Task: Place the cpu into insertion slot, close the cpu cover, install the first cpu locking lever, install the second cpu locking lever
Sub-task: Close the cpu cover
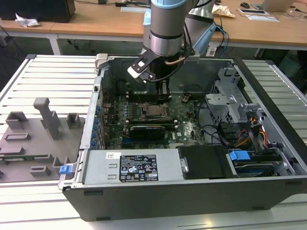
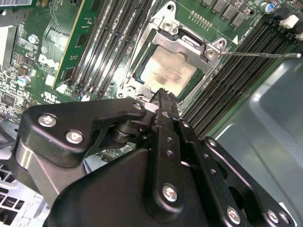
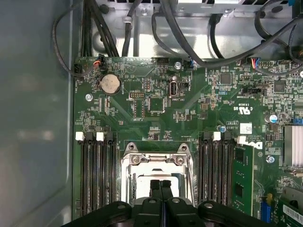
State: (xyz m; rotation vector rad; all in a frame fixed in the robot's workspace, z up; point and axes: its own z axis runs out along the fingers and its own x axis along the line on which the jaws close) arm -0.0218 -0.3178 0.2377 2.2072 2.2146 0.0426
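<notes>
The cpu (image 2: 168, 73) lies flat in the motherboard socket, its pale metal top showing through the square opening of the cpu cover (image 2: 185, 43). The grey cover frame lies down over the chip. A thin wire locking lever (image 2: 265, 54) sticks out sideways from the socket corner. My gripper (image 2: 161, 92) hovers just above the socket edge, its two black fingers pressed together with nothing between them. In the first wrist view the gripper (image 3: 161, 185) overlaps the cpu (image 3: 142, 182) and the cover (image 3: 156, 160). In the exterior view the gripper (image 1: 163, 91) hangs just behind the cpu (image 1: 154, 111).
The open computer case (image 1: 192, 191) lies on a slatted table. Memory slots (image 3: 94, 170) flank the socket on both sides. Black cables (image 3: 189, 52) run along the case wall. A drive cage (image 1: 230, 91) stands on the exterior view's right, a grey fixture (image 1: 43, 129) on its left.
</notes>
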